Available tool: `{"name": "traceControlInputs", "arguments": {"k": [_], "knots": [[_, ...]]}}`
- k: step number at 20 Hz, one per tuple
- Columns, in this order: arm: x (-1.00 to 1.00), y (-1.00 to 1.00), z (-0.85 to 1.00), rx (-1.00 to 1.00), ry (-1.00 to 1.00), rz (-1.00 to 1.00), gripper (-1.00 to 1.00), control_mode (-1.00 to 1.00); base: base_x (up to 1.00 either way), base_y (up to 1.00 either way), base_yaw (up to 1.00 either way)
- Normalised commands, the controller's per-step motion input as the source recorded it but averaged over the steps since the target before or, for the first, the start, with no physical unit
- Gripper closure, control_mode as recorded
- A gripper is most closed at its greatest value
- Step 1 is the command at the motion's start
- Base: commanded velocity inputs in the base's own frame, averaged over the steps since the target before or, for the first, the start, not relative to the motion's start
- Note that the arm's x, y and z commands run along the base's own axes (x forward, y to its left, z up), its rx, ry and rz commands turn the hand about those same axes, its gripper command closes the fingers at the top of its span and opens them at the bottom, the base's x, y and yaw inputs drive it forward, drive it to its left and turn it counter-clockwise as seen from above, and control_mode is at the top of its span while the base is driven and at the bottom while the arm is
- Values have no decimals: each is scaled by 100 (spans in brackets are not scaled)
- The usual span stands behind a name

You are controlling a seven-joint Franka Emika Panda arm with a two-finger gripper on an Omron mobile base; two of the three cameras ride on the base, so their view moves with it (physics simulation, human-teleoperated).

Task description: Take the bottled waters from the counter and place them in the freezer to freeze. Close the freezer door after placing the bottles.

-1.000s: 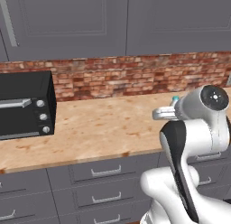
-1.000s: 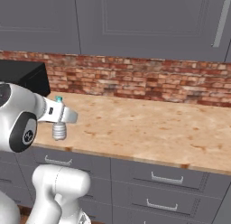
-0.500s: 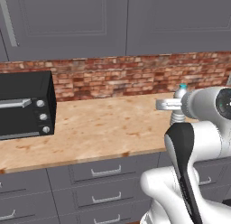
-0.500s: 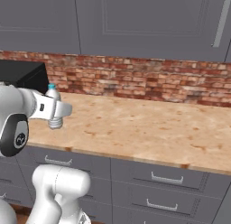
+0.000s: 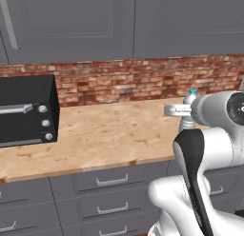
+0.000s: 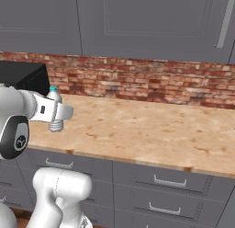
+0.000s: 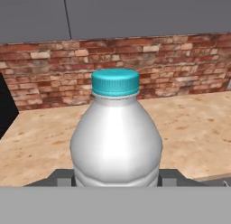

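Above the counter [image 6: 151,126], the gripper [image 7: 116,177] clamps the light, smooth, probably slippery bottle [image 7: 116,137] around its middle, upright.

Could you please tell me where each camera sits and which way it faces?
Left base view: behind the arm's left, facing the counter, brick wall and black oven; arm at lower right.
Right base view: behind its right, same counter; arm at lower left.
Hand view: on the hand, along the gripper at the bottle.
All share bottle, counter and wall.
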Motion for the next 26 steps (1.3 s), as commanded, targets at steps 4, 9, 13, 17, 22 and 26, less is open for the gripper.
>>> {"name": "traceControlInputs", "arguments": {"k": [4, 9, 13, 17, 22, 26], "knots": [[0, 0, 0, 0, 0, 0, 100, -100, 0, 0, 0], [0, 0, 0, 0, 0, 0, 100, -100, 0, 0, 0], [0, 0, 0, 0, 0, 0, 100, 100, -12, 0, 0], [0, 0, 0, 0, 0, 0, 100, 100, -61, 33, 0], [0, 0, 0, 0, 0, 0, 100, 100, -69, 69, 7], [0, 0, 0, 0, 0, 0, 100, 100, -68, 79, 21]]}}
